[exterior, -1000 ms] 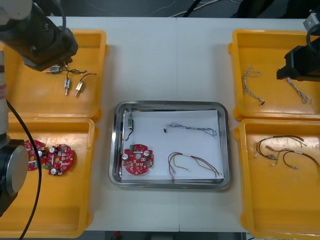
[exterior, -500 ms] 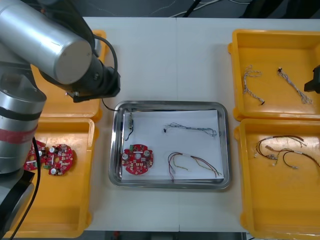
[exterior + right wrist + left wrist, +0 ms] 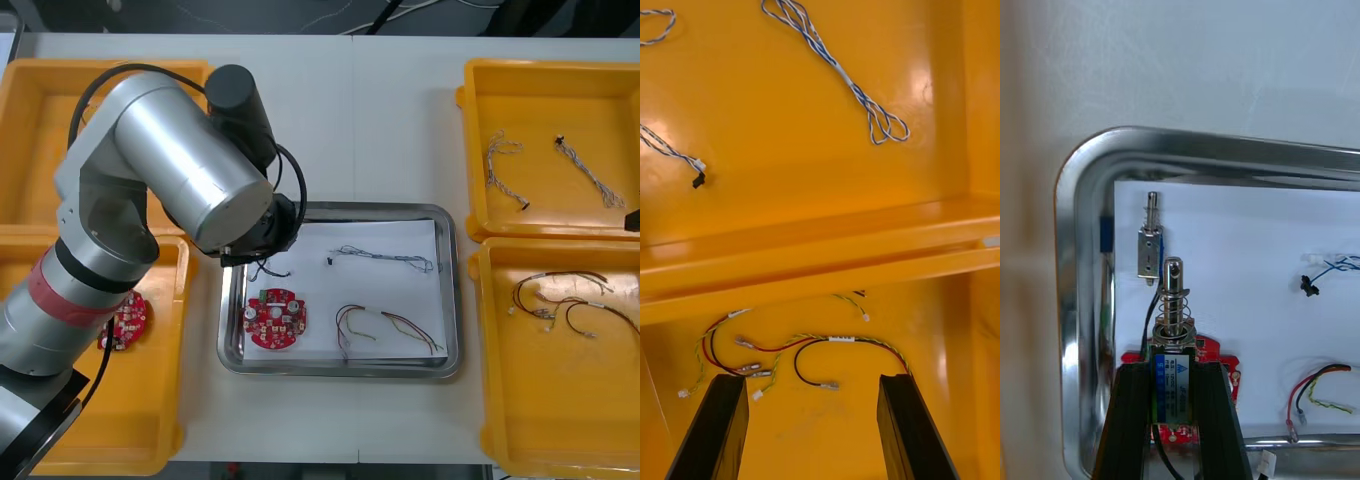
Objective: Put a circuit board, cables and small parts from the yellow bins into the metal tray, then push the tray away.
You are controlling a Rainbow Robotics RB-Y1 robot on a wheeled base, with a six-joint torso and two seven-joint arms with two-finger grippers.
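Left wrist, fingers (image 3: pixel 1135 427) clamping small metal part (image 3: pixel 1172 367)

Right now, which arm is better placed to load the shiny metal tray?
Left: the left gripper, shut on a small metal part, hangs over the metal tray; right gripper is open above a yellow bin.

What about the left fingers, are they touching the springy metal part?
Touching. The left wrist view shows the left gripper shut on the small metal part, one black finger against each side.
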